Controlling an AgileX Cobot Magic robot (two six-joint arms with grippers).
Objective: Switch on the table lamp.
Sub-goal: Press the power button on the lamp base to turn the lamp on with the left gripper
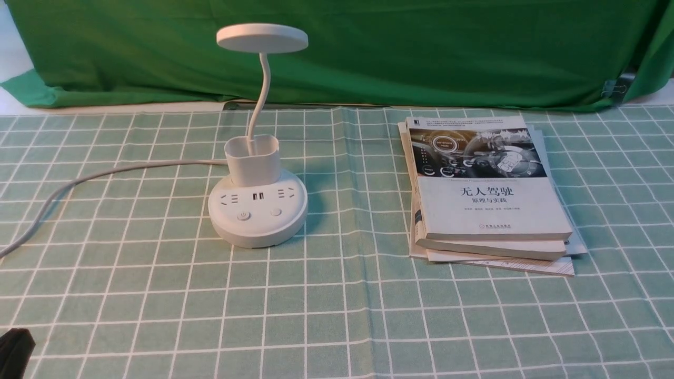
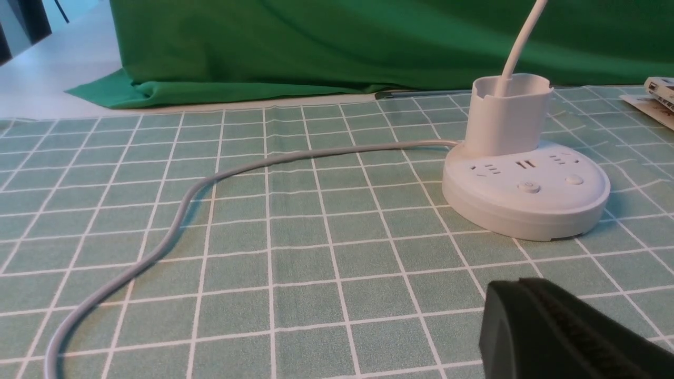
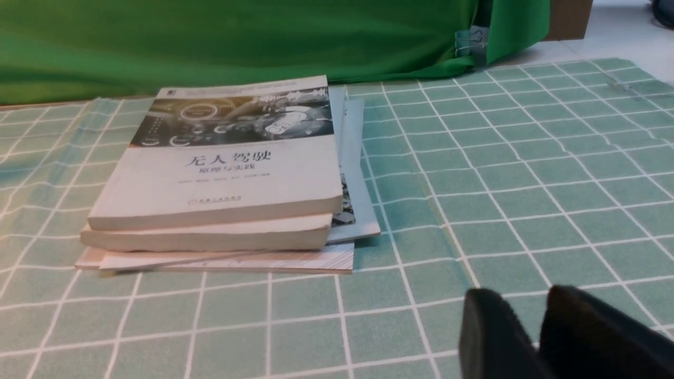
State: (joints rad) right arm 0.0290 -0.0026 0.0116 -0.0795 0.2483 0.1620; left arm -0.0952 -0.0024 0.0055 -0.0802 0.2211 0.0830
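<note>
The white table lamp (image 1: 257, 213) stands left of centre on the checked cloth, its disc head (image 1: 261, 38) raised on a thin gooseneck above the cup holder. Two round buttons (image 1: 243, 215) sit on the front of its base; no light shows from the head. In the left wrist view the lamp base (image 2: 526, 195) lies ahead of my left gripper (image 2: 518, 287), well apart, and the black fingers are pressed together with nothing in them. Only a black corner of the left gripper (image 1: 15, 345) shows in the front view. My right gripper (image 3: 526, 302) hangs over bare cloth, with a narrow gap between its tips.
The lamp's white cord (image 1: 105, 173) trails from the base toward the table's left edge. A stack of books (image 1: 487, 195) lies to the right of the lamp, and those books (image 3: 221, 173) are ahead of the right gripper. A green drape (image 1: 368, 52) hangs behind the table.
</note>
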